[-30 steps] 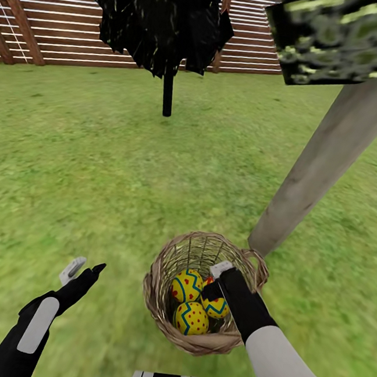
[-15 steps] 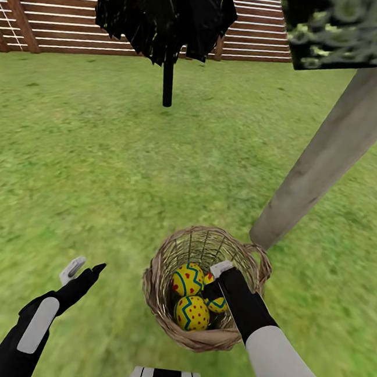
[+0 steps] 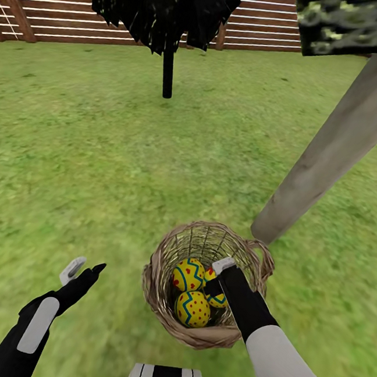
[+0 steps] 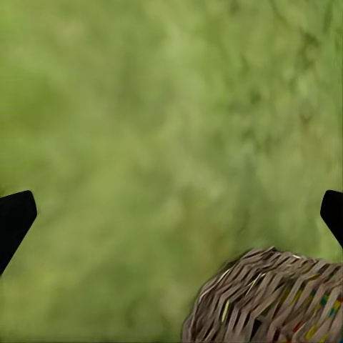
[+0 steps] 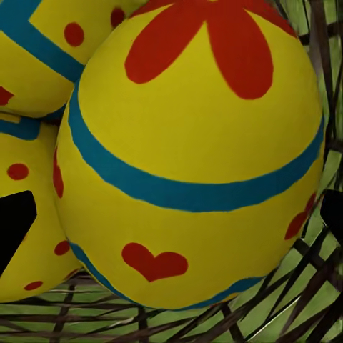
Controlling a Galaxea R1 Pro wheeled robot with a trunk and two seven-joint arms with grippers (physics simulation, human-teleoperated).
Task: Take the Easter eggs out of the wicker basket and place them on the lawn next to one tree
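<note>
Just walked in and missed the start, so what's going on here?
The robot's right gripper is reaching down inside the wicker basket on the lawn, closing in on one of three Easter eggs. All three sit in the basket. The left gripper hangs open over grass. A pale tree stands just behind the basket.

One large yellow egg [image 5: 189, 153], close up: blue bands, red petal mark, red heart. Two more yellow eggs [image 5: 28, 236] touching beside it, all resting on the woven basket [image 5: 286, 314] twigs. Dark fingertips [image 5: 14, 221] at either edge, spread apart.
</note>
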